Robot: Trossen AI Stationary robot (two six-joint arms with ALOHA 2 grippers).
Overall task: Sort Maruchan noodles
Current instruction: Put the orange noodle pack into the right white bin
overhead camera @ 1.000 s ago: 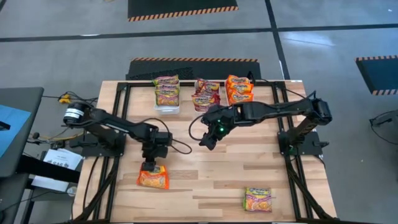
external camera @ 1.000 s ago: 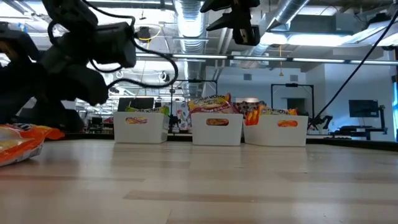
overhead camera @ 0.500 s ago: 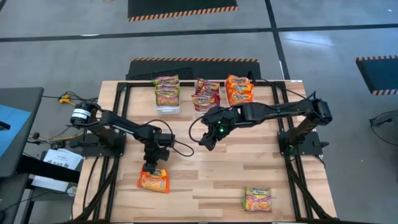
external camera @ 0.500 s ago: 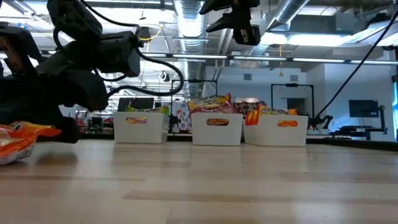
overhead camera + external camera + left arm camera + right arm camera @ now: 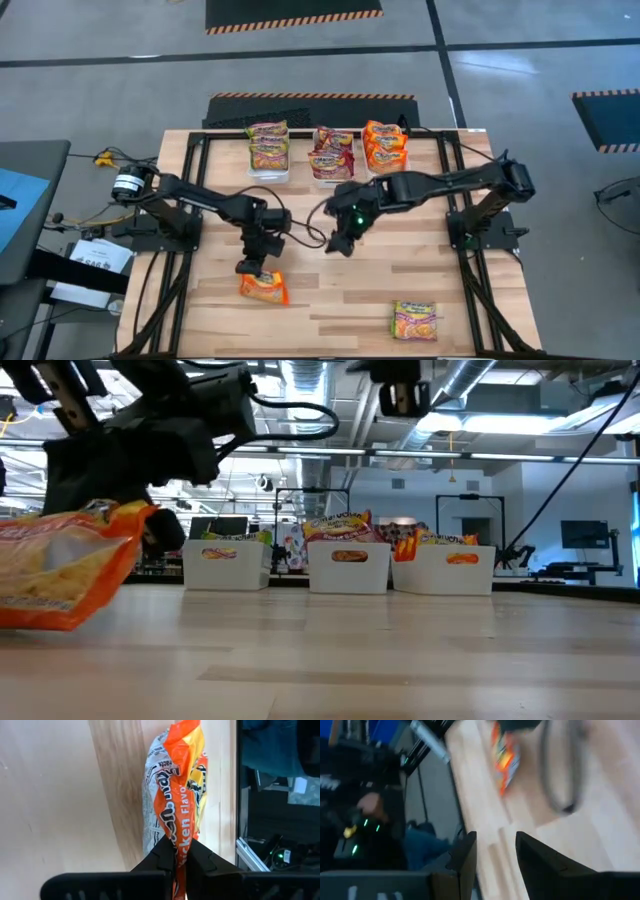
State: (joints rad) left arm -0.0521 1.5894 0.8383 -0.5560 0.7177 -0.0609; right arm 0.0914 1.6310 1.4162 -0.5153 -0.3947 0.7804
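Left gripper (image 5: 252, 268) clamped on orange noodle packet (image 5: 264, 288), still at counter (image 5: 330, 300) level, mid-counter. Right gripper (image 5: 337, 245) fingers apart, empty, near centre.

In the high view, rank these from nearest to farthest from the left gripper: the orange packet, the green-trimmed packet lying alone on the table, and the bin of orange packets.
1. Orange packet: pinched in the left gripper.
2. Green-trimmed packet: alone near the table's front edge, right side.
3. Bin of orange packets: back row, rightmost.
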